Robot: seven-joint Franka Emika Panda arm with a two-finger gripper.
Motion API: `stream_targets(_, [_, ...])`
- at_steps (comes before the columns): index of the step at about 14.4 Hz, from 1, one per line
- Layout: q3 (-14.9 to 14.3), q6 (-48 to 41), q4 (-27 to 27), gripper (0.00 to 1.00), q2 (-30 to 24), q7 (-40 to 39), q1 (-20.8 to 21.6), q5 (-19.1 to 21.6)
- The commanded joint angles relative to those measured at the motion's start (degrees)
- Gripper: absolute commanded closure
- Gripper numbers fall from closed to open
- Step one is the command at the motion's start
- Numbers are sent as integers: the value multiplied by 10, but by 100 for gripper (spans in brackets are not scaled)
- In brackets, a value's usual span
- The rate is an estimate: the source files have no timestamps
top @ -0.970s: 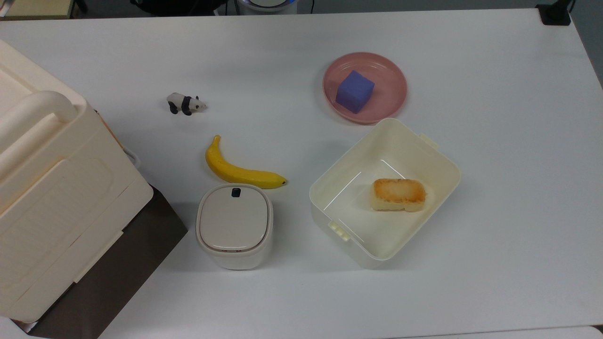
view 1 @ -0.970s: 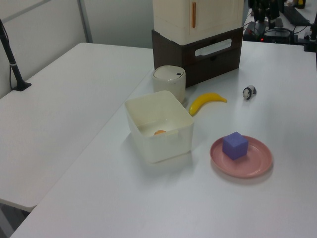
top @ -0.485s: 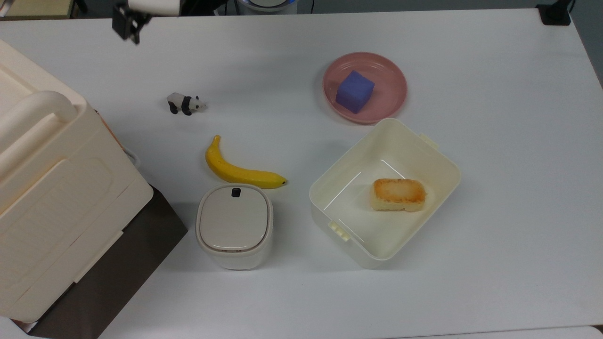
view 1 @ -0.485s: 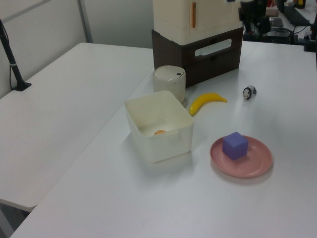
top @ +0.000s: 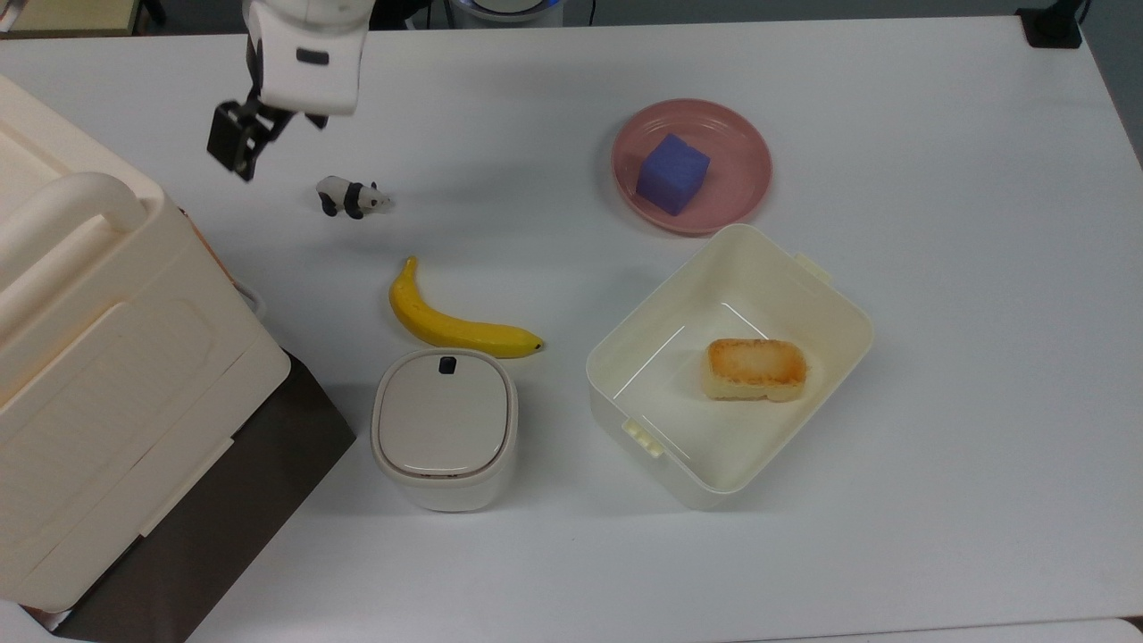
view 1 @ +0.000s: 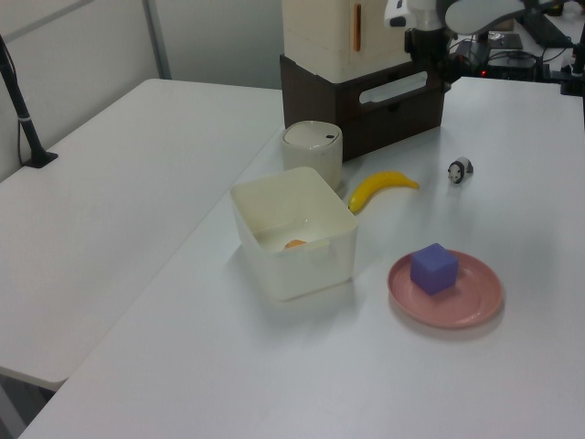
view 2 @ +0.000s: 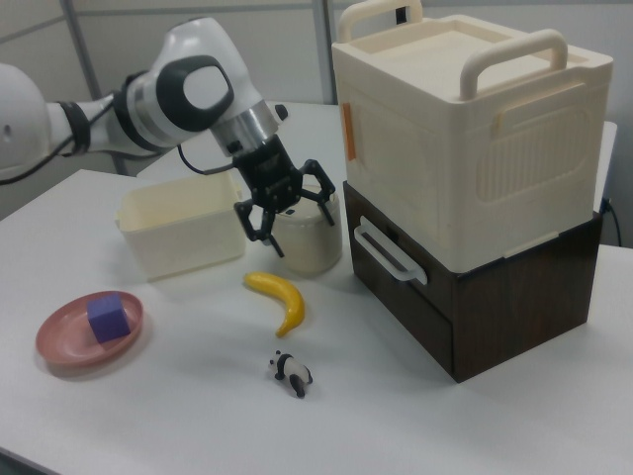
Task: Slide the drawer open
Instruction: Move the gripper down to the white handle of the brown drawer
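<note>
With our gripper [view 2: 287,220] spread wide and empty, we should line it up square with the drawer [view 2: 396,272]'s white handle [view 2: 388,252], then pull straight outward.

My arm [top: 304,54] now reaches in over the desk [top: 938,268], where a second ago none of it is in the top view. My end effector [top: 239,143] is further along than half a second ago, when it sits at the desk's far edge: it now hangs just beside the panda figure [top: 352,196], on the top view's left of it. In the left view my end effector [view 1: 427,57] now stands before the drawer [view 1: 395,91] front. In the right view its fingers [view 2: 259,228] are spread apart.
</note>
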Motion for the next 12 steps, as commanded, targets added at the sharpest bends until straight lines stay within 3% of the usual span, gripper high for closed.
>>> stream_targets(1, [-3,46,-2,0,17,41,0,-12])
stream_targets(4, [-2,48,7,0,17,141,-1,-7])
stream_targets(8, [12,47,7,0,17,124,-2,-5])
stream_targets(12, [12,55,8,0,25,-39,-29,-7])
